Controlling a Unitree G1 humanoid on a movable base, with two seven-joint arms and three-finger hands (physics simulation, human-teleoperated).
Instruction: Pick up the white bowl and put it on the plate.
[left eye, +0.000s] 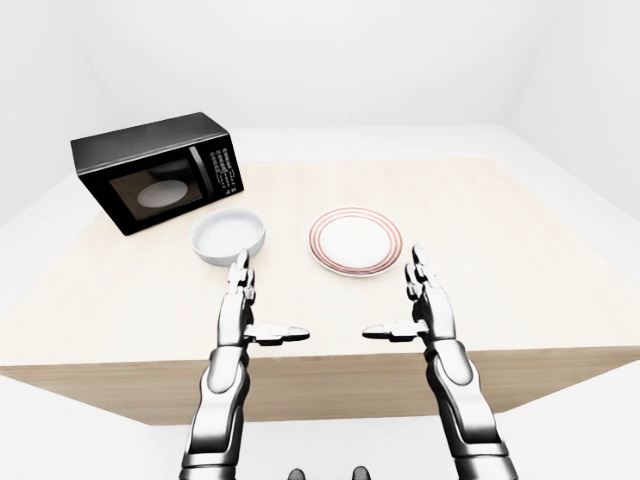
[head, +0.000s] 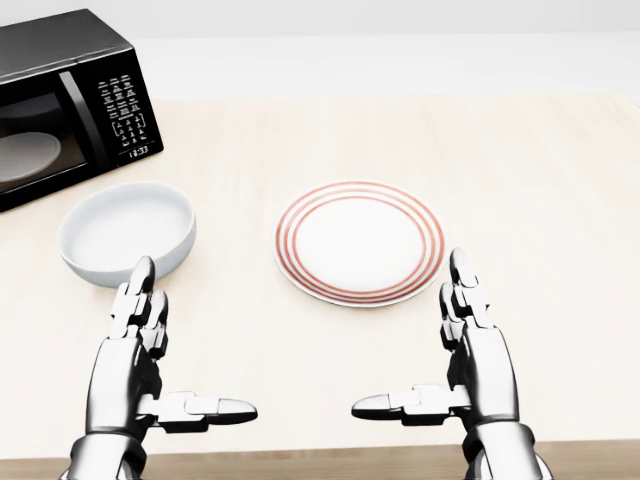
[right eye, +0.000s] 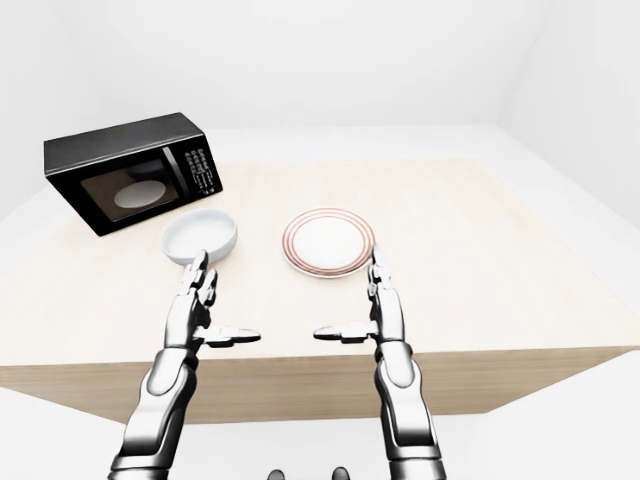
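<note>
White walls surround a pale wooden table (head: 520, 180). White bowl (head: 127, 233) sits left of the plate (head: 359, 240), apart from it, below the microwave (head: 62, 103). Left hand (head: 140, 350) and right hand (head: 470, 355) hang open, empty. Recommended: left hand reaches to the bowl's near rim and grips firmly before lifting.

Left hand (head: 150, 370): fingers spread, hovering just below the bowl (head: 127, 232), bare tabletop (head: 520, 170) between.
Bowl, 10 o'clock: microwave (head: 62, 100) close beside it, tight there.
Bowl to plate (head: 359, 240), 3 o'clock: clear gap.
Right hand (head: 455, 375): fingers spread, nothing between it and the plate.
</note>
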